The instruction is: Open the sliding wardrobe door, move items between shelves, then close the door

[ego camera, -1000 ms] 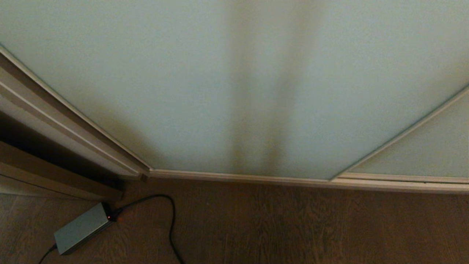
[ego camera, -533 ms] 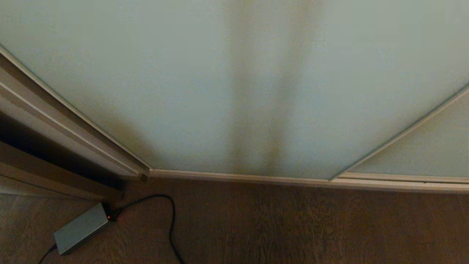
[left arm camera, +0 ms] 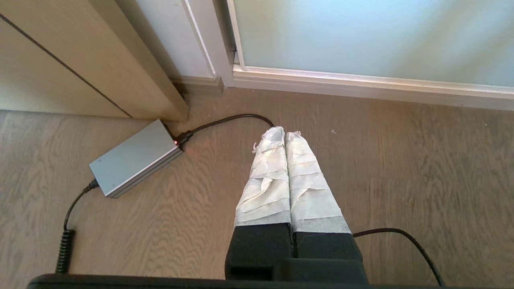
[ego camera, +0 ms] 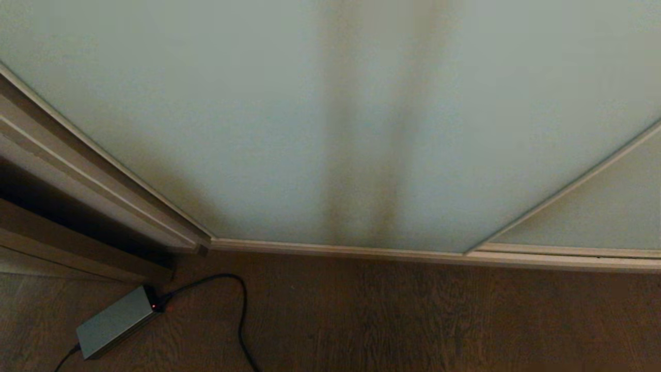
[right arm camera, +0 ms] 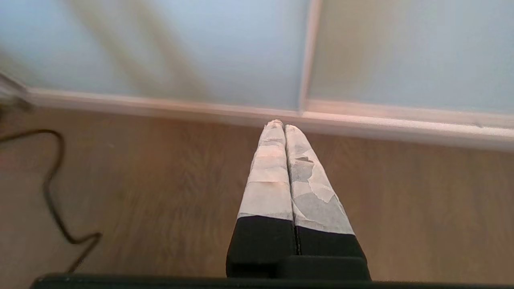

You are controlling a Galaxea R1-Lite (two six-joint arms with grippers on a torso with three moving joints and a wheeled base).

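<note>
The sliding wardrobe door [ego camera: 248,119] fills the head view, a frosted pale blue-green pane in a slim off-white frame, standing closed down to the floor. The same sliding wardrobe door [left arm camera: 361,36] shows in the left wrist view and again as the sliding wardrobe door [right arm camera: 192,48] in the right wrist view. The items and the shelves are hidden behind it. My left gripper [left arm camera: 284,132] hangs shut over the floor, nothing between its tape-wrapped fingers. My right gripper [right arm camera: 280,125] is shut too and empty, its tips pointing at the door's bottom rail. Neither arm shows in the head view.
A grey power brick [ego camera: 114,321] with a black cable [ego camera: 238,305] lies on the brown wood-grain floor at the left. Beside it stands a beige panel [left arm camera: 100,60]. A second frosted pane [ego camera: 599,212] overlaps at the right. Another cable [right arm camera: 52,188] snakes across the floor.
The head view has kept still; only the light on the glass has shifted a little. Door, power brick and cable lie as before.
</note>
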